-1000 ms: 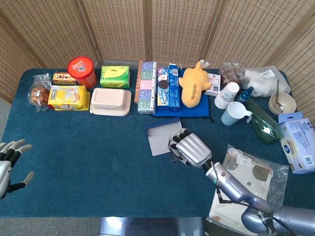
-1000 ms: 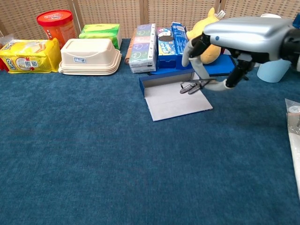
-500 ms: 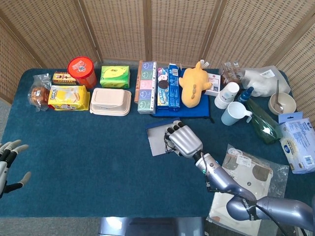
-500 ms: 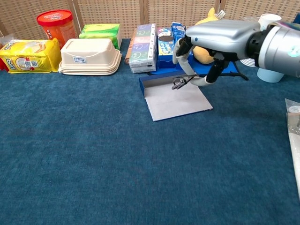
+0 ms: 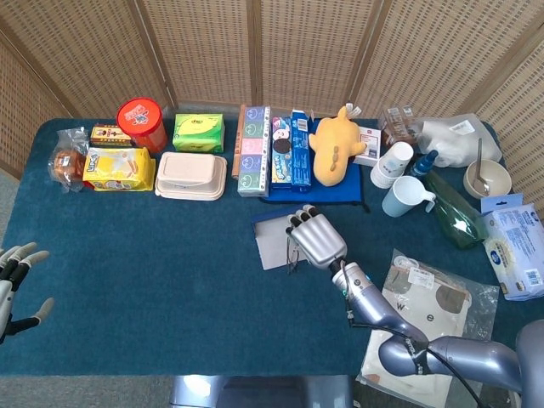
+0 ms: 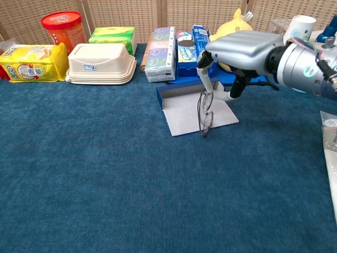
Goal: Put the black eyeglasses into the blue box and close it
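The blue box point(image 6: 179, 91) lies open at mid-table, its pale flap point(image 5: 270, 246) spread flat toward me. My right hand point(image 6: 241, 49) hovers over the box's right side and pinches the black eyeglasses point(image 6: 205, 112) by their top. They hang upright below the fingers point(image 6: 206, 73), with the lower end at the flap's front edge. In the head view the right hand point(image 5: 314, 237) covers only the box's right edge, and the eyeglasses point(image 5: 291, 255) show as thin black lines at its left. My left hand point(image 5: 15, 281) is far off at the table's left front edge, fingers spread, holding nothing.
Behind the box stand tissue packs point(image 6: 159, 47), a biscuit box point(image 6: 185, 45) and a yellow plush point(image 5: 334, 144) on a blue pad. A white lunch container point(image 6: 101, 63), red canister point(image 6: 64, 28) and yellow pack point(image 6: 30, 62) sit back left. Cups point(image 5: 404, 195) and plastic bags point(image 5: 425, 306) crowd the right.
The right hand has moved left and down a little over the box. The eyeglasses, earlier held flat and low at the fingertips, now dangle upright over the flap. The left hand stays put.
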Motion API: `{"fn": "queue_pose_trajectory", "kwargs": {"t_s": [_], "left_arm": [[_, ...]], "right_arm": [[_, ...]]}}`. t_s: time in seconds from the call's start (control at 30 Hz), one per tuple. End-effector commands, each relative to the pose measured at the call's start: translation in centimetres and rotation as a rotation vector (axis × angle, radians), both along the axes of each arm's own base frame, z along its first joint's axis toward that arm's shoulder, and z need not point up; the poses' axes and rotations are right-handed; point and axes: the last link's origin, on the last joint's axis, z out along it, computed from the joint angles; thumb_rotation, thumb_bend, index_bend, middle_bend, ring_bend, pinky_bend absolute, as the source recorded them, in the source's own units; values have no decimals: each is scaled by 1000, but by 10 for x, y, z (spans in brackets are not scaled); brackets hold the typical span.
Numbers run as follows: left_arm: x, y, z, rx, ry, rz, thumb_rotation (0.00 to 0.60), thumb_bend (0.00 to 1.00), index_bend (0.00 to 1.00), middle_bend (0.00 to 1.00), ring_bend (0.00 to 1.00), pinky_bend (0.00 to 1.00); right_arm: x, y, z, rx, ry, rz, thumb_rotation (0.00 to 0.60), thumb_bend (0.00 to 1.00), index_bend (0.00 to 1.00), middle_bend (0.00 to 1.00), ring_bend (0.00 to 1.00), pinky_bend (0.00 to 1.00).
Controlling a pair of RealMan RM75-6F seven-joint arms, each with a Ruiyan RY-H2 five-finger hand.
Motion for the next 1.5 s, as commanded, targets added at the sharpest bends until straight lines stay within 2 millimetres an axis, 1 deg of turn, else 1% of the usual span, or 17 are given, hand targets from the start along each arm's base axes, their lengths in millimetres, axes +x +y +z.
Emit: {"fn": "queue_pose_trajectory", "kwargs": {"t_s": [0.03, 0.1, 0.2, 0.37, 0.53, 0.67, 0.73, 0.97, 1.1, 1.4, 1.5], "left_arm": [[0, -1, 0, 1, 0, -1, 585, 282, 170, 113, 83, 0], [0, -1, 0, 2, -1, -1, 587, 283, 168, 113, 83, 0], [0, -2, 0, 4, -2, 0, 586, 282, 164, 113, 83, 0], [-2, -4, 2, 9, -1, 6, 587, 282, 161, 113, 83, 0], [-3, -4, 0, 8, -7, 6, 586, 282, 159, 113, 83, 0], [-4, -3, -2, 4, -11, 7, 587, 282, 152, 113, 83, 0], [-4, -3, -2, 4, -12, 5, 588, 282, 149, 113, 83, 0], [-2, -2, -2, 9, -14, -9, 584, 282, 140, 113, 83, 0], [-3, -4, 0, 18, -13, -3, 584, 282, 139, 113, 83, 0], [-6, -7, 1, 18, -14, 3, 583, 281, 137, 113, 83, 0], [-6, -8, 2, 20, -14, 4, 584, 282, 135, 112, 83, 0]], "right_arm": [[1, 4, -7, -42, 40, -11, 600, 319, 486, 280, 223, 227], [1, 6, -9, -54, 60, -13, 600, 317, 446, 265, 210, 226], [4, 9, -12, -50, 65, -22, 600, 316, 418, 254, 197, 224], [1, 12, -3, -51, 62, -30, 600, 303, 363, 227, 166, 205], [-11, 22, 3, -10, 95, 11, 600, 177, 302, 213, 144, 198], [-25, 29, 5, -10, 113, 60, 600, 32, 230, 208, 140, 193], [-27, 30, 5, -12, 103, 71, 600, 2, 198, 205, 137, 191], [-27, 26, -4, -27, 70, 140, 600, 0, 128, 202, 125, 190], [-31, 23, -10, -30, 67, 175, 600, 0, 103, 201, 120, 189], [-41, 17, -21, -12, 90, 204, 600, 0, 98, 201, 119, 187], [-47, 13, -26, -2, 112, 207, 600, 0, 99, 201, 118, 184]]}}
